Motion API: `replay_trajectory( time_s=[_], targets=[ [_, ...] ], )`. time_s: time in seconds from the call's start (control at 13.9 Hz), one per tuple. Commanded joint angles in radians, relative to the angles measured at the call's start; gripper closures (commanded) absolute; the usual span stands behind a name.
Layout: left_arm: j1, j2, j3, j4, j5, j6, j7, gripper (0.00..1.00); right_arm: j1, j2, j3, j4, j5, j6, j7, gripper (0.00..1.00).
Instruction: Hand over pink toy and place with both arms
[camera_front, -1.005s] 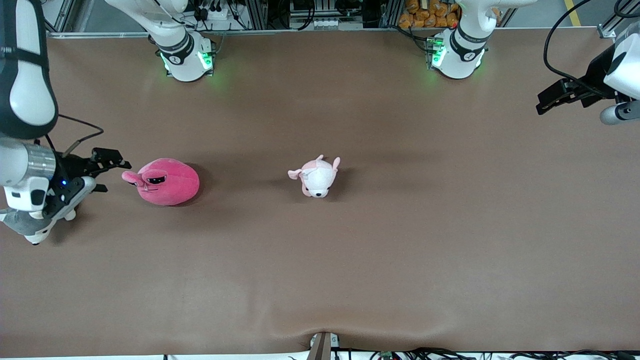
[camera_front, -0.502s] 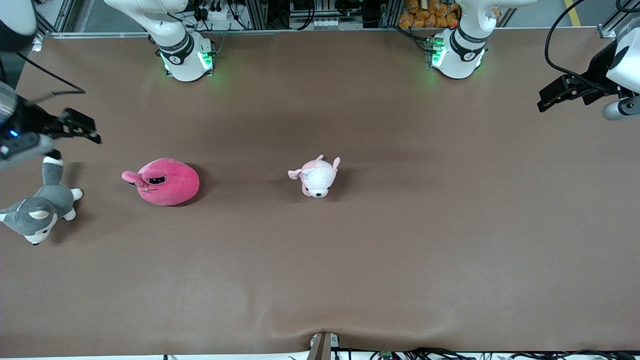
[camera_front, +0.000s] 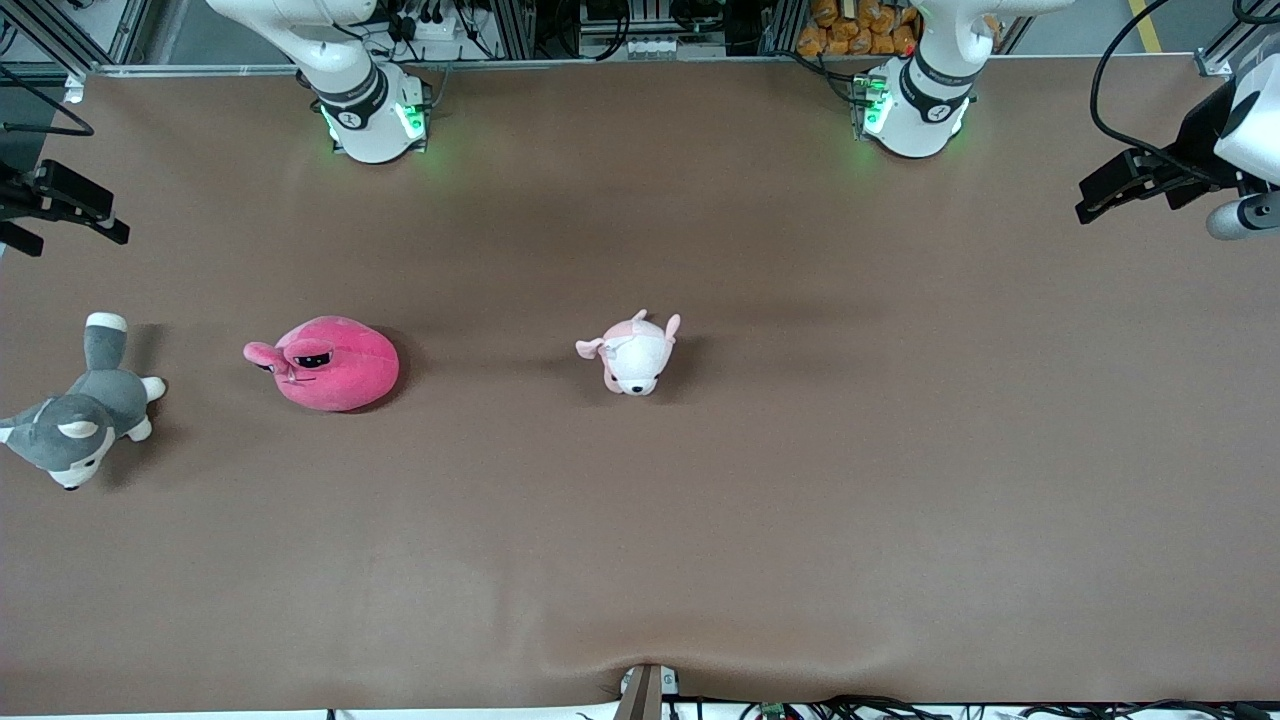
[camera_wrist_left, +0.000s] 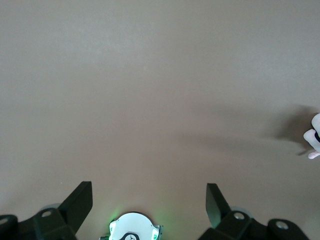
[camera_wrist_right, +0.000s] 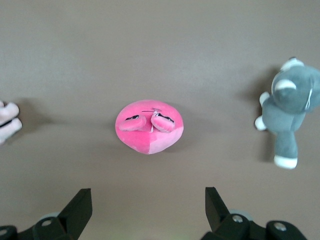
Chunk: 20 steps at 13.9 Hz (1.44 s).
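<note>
The pink toy (camera_front: 325, 362), a round hot-pink plush with dark half-closed eyes, lies on the brown table toward the right arm's end. It also shows in the right wrist view (camera_wrist_right: 149, 131). My right gripper (camera_front: 75, 232) hangs open and empty in the air at the table's edge at the right arm's end, apart from the toy; its jaws stand wide in the right wrist view (camera_wrist_right: 147, 200). My left gripper (camera_front: 1085, 205) waits open and empty over the left arm's end of the table, wide apart in the left wrist view (camera_wrist_left: 149, 192).
A pale pink-and-white plush (camera_front: 635, 355) lies near the table's middle; it also shows in the left wrist view (camera_wrist_left: 314, 142). A grey-and-white husky plush (camera_front: 75, 420) lies at the right arm's end, nearer the front camera than the pink toy. The green-lit arm bases (camera_front: 375, 120) stand along the top.
My right gripper has risen and drawn away from beside the pink toy toward the table's edge, uncovering the husky plush. The toys and the left arm have not moved.
</note>
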Motion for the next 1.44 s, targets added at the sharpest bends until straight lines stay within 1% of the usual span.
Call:
replay_trajectory(
  time_s=[0.0,0.07,0.36,0.5,0.65,0.79,1.15,1.36],
  targets=[
    [0.001,-0.038,0.002,-0.025,-0.017,0.008,0.006,0.0,0.024,-0.015,0.002,0.032,-0.024,-0.022,0.186,0.0],
    [0.001,-0.039,0.002,-0.026,-0.017,0.009,0.006,0.0,0.026,-0.015,-0.001,0.035,-0.024,-0.033,0.222,0.0],
    [0.001,-0.054,0.002,-0.051,-0.018,0.012,0.0,0.0,0.021,-0.015,-0.003,0.044,-0.031,-0.035,0.213,0.0],
    [0.001,-0.052,0.002,-0.043,-0.018,0.011,0.001,0.0,0.021,-0.007,-0.003,0.056,-0.059,-0.035,0.211,0.0],
    [0.002,-0.048,0.002,-0.031,-0.018,0.006,0.02,0.0,0.026,-0.007,-0.003,0.055,-0.062,-0.035,0.211,0.0],
    [-0.001,-0.045,0.002,-0.025,-0.017,0.006,0.023,0.0,0.03,-0.005,0.0,0.053,-0.083,-0.035,0.21,0.0],
    [-0.001,-0.019,0.004,0.018,-0.009,0.005,0.081,0.0,0.038,-0.011,0.0,0.055,-0.087,-0.056,0.211,0.0],
    [0.001,-0.019,0.004,0.02,-0.004,0.003,0.083,0.0,0.058,-0.011,0.005,0.055,-0.085,-0.055,0.211,0.0]
  ],
)
